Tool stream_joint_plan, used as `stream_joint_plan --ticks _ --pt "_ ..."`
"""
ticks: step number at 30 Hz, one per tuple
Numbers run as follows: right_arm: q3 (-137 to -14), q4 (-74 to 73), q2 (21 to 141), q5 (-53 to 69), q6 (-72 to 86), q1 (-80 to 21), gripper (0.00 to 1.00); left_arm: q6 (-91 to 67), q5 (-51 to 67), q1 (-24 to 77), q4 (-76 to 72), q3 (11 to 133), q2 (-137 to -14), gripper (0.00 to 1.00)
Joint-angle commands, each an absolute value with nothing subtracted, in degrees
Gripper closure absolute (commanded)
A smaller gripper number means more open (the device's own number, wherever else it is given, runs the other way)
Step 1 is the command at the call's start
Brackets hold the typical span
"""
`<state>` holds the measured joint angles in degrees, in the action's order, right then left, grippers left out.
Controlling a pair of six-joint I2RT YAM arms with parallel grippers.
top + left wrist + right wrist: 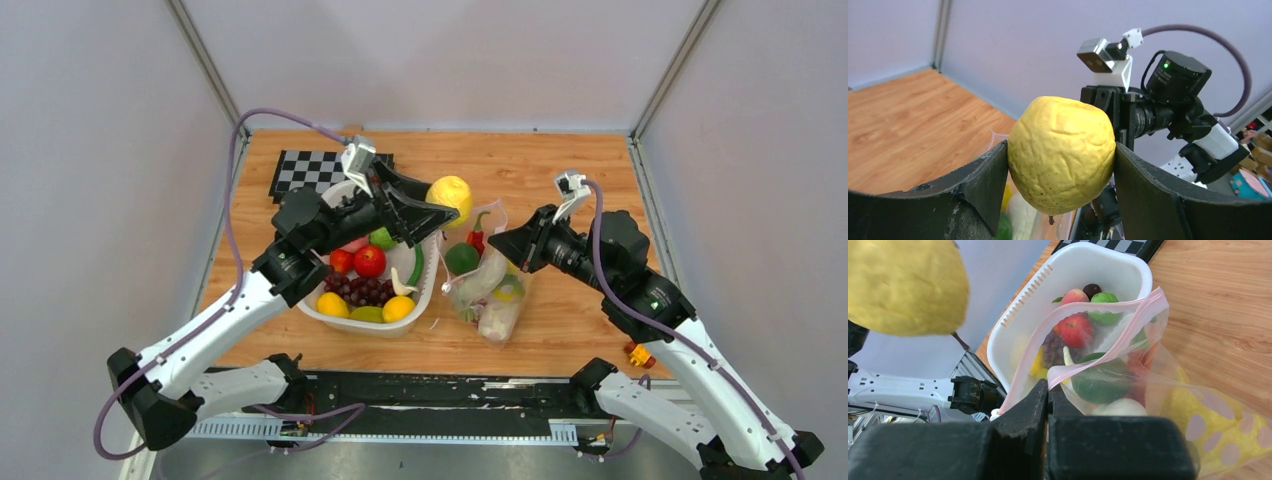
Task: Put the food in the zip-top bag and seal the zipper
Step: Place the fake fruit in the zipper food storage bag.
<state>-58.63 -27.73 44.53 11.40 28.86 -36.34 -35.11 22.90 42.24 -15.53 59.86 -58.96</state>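
Two grips verified: left gripper [1061, 156] clasps yellow fruit [1063, 142], right gripper [1047, 388] pinches zipper [1108, 315]; I should centre over the zip-top bag [1168, 390] before releasing.

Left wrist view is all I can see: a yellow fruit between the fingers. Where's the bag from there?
Observer: In the top view the zip-top bag lies right of the white basket. The left gripper holds the yellow fruit up near the bag's far end, on the basket side.
Operator: Is the bag's mouth open?
Observer: Yes. In the right wrist view the right gripper is shut on one lip of the zipper, and the other lip arches up apart from it.
Operator: What's in the basket?
Observer: A tomato, grapes and lemons, at least.
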Motion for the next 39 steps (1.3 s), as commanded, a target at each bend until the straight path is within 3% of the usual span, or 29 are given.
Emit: stream_joint_plan --ticks 1,9,20,29,32,36,39 --pt "-58.8 -21.8 43.5 13.3 28.0 -36.4 1.0 -36.1 22.2 45.4 -19.2 60.7 -63.0 0.25" --pt "-58.4 -22.1 42.1 11.6 28.0 -36.4 1.0 -37.9 24.3 47.2 -27.6 55.1 -68.6 0.24" --pt "-58.0 -21.4 40.9 10.9 27.8 -36.4 1.0 -33.0 25.3 47.5 -20.1 56.5 -72.0 0.12" --pt "-58.0 -22.6 39.4 9.4 27.4 -36.4 1.0 -27.8 23.4 47.9 -7.2 63.4 -73.1 0.1" --pt "-57.9 -22.6 39.2 9.1 27.1 -36.4 1.0 -25.1 23.1 47.9 -2.4 65.2 -71.1 0.15" --pt "-57.8 -21.3 39.7 10.6 27.0 -36.4 1.0 -21.6 27.1 47.9 7.9 71.1 -72.7 0.37" --pt "-57.8 -20.7 39.7 11.1 27.1 -36.5 1.0 -20.7 26.4 47.9 12.6 72.8 -73.8 0.46"
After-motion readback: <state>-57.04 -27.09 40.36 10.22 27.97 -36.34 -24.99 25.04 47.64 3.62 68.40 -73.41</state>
